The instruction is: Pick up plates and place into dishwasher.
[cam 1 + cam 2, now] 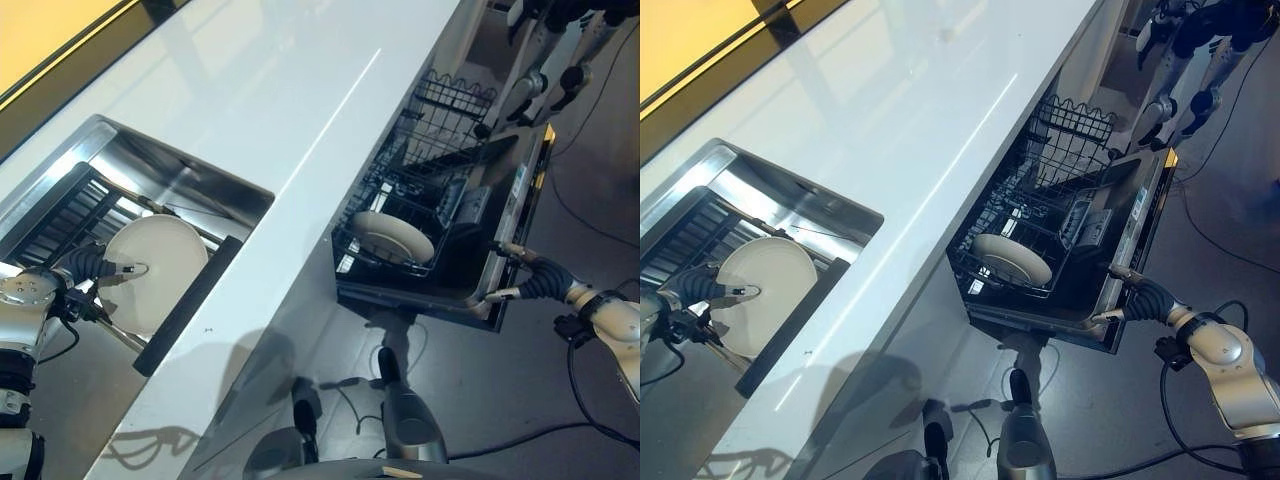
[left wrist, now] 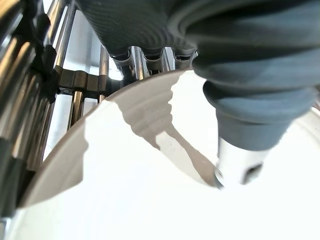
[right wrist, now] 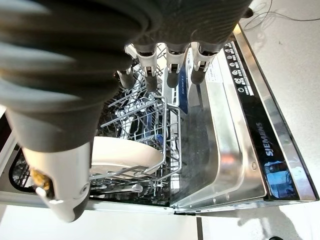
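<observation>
**A plate about to be gripped in the sink, another already in the dishwasher**

A round white plate point(image 1: 155, 270) stood tilted in the steel sink point(image 1: 190, 180), leaning over a metal drying rack point(image 1: 70, 215) of parallel bars. The robot's left hand point(image 1: 100, 268) was closing on the plate at its near rim: in the left wrist view the thumb point(image 2: 240, 170) was over the plate's pale face while the fingers point(image 2: 145, 55) curled behind its upper edge. A dark strip point(image 1: 190, 305) ran along the sink's front edge, just beside the plate.

A long white countertop point(image 1: 300, 110) lay between the sink and the open dishwasher point(image 1: 440, 240). Inside its lower wire basket point(image 1: 400, 200) a second white plate point(image 1: 392, 236) lay tilted among the prongs. The dishwasher door point(image 3: 240, 140) was folded down flat.

The right hand point(image 1: 530, 278) hovered by the outer edge of that door, touching nothing, its fingers point(image 3: 170, 62) relaxed and slightly bent, holding nothing.
</observation>
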Robot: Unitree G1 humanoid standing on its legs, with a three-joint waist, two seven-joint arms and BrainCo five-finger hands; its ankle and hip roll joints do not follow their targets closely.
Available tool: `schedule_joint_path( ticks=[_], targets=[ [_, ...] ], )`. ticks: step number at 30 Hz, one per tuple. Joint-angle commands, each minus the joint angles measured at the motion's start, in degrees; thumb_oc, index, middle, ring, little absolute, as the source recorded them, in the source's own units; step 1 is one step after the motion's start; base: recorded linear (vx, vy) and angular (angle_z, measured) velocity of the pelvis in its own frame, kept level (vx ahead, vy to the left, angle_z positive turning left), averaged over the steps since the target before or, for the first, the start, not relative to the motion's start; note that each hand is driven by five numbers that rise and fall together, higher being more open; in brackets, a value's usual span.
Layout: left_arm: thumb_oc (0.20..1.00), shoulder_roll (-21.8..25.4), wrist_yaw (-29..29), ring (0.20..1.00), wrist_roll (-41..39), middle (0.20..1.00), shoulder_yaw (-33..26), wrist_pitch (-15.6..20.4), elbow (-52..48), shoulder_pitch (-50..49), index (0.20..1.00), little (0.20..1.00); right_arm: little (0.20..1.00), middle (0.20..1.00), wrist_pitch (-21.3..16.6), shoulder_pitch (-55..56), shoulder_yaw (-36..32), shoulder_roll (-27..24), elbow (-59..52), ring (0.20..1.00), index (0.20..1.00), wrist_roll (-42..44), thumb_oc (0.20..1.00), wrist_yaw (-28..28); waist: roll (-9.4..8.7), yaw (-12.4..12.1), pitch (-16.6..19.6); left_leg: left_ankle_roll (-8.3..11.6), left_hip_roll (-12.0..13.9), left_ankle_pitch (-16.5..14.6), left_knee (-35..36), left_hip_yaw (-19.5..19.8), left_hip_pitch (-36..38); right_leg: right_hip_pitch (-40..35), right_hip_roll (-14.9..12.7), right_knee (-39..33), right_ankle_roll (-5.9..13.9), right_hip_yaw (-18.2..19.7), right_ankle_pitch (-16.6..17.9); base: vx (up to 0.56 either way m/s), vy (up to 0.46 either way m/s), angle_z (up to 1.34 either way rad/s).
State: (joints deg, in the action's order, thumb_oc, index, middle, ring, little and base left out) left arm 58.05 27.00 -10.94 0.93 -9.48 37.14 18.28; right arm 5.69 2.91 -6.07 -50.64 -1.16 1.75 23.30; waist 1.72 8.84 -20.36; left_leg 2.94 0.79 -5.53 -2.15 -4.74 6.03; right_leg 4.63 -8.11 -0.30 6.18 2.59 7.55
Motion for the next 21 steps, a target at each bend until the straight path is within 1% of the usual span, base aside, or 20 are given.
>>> schedule_joint_path(
  ticks=[1, 14, 19, 21],
  targets=[
    [0.200, -0.5, 10.3, 0.200, -6.6, 0.200, 2.2, 2.3, -6.0, -4.3, 0.200, 0.200, 1.000, 1.000, -2.6, -1.8, -0.1, -3.3, -1.3, 1.000, 1.000, 1.8, 1.000, -1.4, -0.14, 0.3, 3.6, -1.97, -1.1, 3.6, -3.6, 0.6, -6.9, 0.6, -2.6, 8.6, 3.45, 0.7, -5.2, 0.00, 0.000, 0.00],
    [0.200, 0.2, 9.7, 0.200, -6.7, 0.200, 1.0, 3.8, -6.0, -4.8, 0.200, 0.200, 1.000, 1.000, -3.6, -0.2, -1.0, -2.7, -1.5, 1.000, 1.000, 2.2, 1.000, -1.5, -0.27, 0.1, 5.0, -2.01, -1.0, 3.8, -2.3, 0.8, -6.0, -0.3, -2.0, 8.1, 3.31, 0.4, -5.7, 0.00, 0.000, 0.00],
    [0.200, 1.0, 10.2, 0.200, -8.4, 0.200, -0.3, 5.5, -7.5, -5.7, 0.200, 0.200, 1.000, 1.000, -4.4, 0.8, -1.6, -2.1, -1.6, 1.000, 1.000, 2.2, 1.000, -1.7, -0.35, -0.5, 6.2, -1.86, -0.8, 3.6, -2.1, 1.1, -5.5, -1.3, -1.8, 7.5, 3.17, -0.3, -6.0, 0.00, -0.028, 0.06],
    [0.200, 1.1, 9.1, 0.200, -8.9, 0.200, -1.2, 6.3, -8.8, -6.5, 0.200, 0.200, 1.000, 1.000, -4.5, 1.0, -1.7, -1.8, -1.6, 1.000, 1.000, 2.0, 1.000, -1.7, -0.40, -0.9, 6.7, -1.80, -0.8, 3.6, -1.9, 1.3, -5.3, -1.7, -1.7, 7.1, 3.10, -0.7, -6.0, 0.00, -0.035, 0.06]
  ],
)
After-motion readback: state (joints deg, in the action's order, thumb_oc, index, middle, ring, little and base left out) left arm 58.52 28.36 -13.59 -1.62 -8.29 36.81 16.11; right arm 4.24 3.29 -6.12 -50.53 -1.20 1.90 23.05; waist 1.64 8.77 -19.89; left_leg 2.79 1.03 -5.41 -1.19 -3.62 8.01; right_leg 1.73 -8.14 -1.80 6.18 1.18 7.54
